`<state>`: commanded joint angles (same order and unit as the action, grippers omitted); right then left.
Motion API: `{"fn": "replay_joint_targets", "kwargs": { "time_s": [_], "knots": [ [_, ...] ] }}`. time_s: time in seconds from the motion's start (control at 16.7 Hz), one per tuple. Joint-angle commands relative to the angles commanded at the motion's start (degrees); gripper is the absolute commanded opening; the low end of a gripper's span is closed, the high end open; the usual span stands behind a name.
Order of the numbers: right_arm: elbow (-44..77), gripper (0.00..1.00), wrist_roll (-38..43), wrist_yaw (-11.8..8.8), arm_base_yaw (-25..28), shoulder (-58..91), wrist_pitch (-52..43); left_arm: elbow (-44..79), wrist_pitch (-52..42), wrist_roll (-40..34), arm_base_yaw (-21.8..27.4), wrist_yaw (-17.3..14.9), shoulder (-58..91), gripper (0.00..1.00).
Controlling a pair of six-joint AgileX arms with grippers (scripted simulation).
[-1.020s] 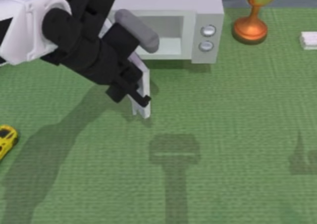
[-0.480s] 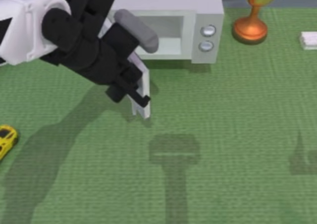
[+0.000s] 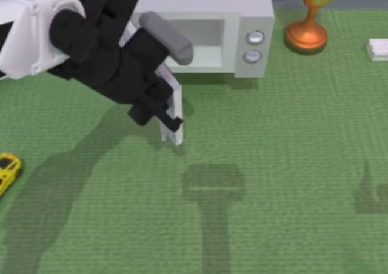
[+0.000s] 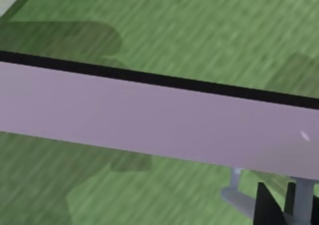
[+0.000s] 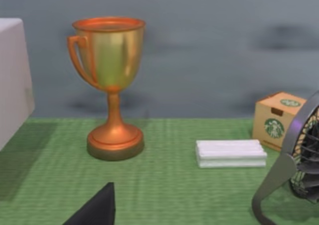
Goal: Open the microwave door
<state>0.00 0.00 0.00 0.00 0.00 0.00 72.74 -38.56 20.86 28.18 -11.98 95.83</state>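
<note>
The light grey microwave (image 3: pixel 206 1) stands at the table's back, its cavity exposed and two silver knobs (image 3: pixel 254 46) on its front panel. The microwave door (image 3: pixel 176 113) is swung out toward the table's front and appears edge-on from above. In the left wrist view it is a broad grey panel (image 4: pixel 149 120). My left gripper (image 3: pixel 171 121) is shut on the door's slim handle bar (image 4: pixel 301 200), with a black finger (image 4: pixel 266 210) beside the bar. My right gripper (image 5: pixel 97 210) is parked at the right, outside the top view, and only a dark tip of it shows.
A gold trophy (image 3: pixel 306 19) stands right of the microwave. A white pad (image 3: pixel 379 48) lies at the right edge, with a Starbucks box (image 5: pixel 276 118) and a fan (image 5: pixel 299 170) near it. A yellow toy car (image 3: pixel 7 170) sits at the left edge.
My left gripper and the door's free edge have shifted very slightly to the left. Nothing else has moved.
</note>
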Motion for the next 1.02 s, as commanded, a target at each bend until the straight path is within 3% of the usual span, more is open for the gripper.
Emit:
{"fn": "replay_joint_targets", "kwargs": {
  "time_s": [0.42, 1.02],
  "knots": [
    [0.00, 1.00, 0.00, 0.00, 0.00, 0.00, 0.00, -1.19, -2.20, 8.83, -3.72, -4.13, -1.30, 0.00],
    [0.00, 1.00, 0.00, 0.00, 0.00, 0.00, 0.00, -1.30, -2.36, 9.21, -3.89, -4.32, -1.30, 0.00]
  ]
}}
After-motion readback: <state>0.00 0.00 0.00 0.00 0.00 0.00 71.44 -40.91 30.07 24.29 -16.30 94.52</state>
